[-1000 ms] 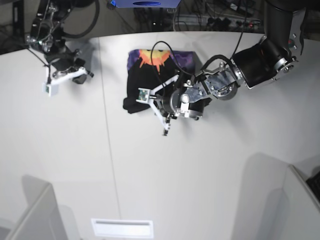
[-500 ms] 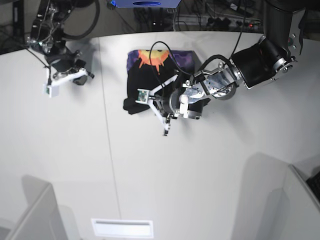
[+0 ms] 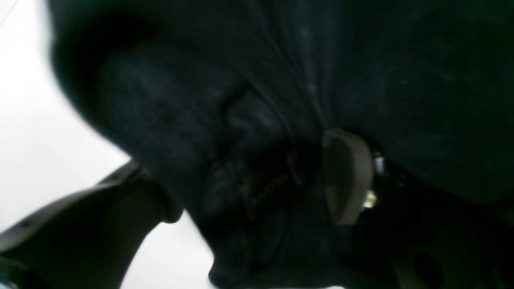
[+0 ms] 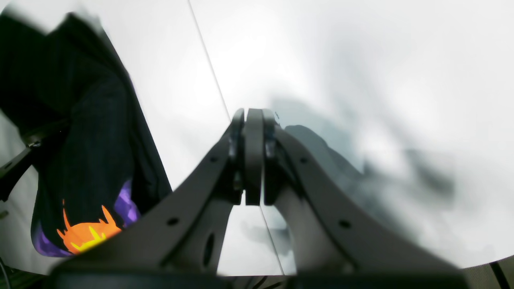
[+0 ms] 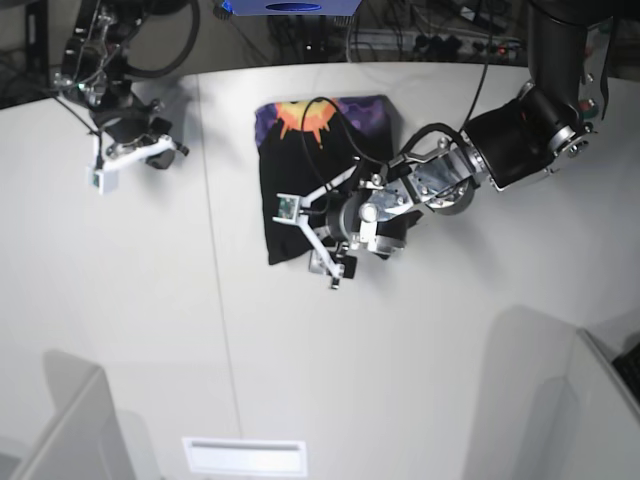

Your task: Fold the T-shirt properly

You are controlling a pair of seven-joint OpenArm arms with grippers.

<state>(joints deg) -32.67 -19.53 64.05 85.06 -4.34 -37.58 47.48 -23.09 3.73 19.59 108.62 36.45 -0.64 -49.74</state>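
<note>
T-shirt lies under the spread left gripper; cloth between jaws.

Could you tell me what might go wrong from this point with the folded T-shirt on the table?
1. The left hand stands open right at the T-shirt's near edge, black cloth between its fingers; pulling away could drag the fold open.
2. The near edge looks bunched in the left wrist view, so the fold may settle uneven.
3. The right hand, shut, hangs away over bare table, unable to pin the cloth.
</note>
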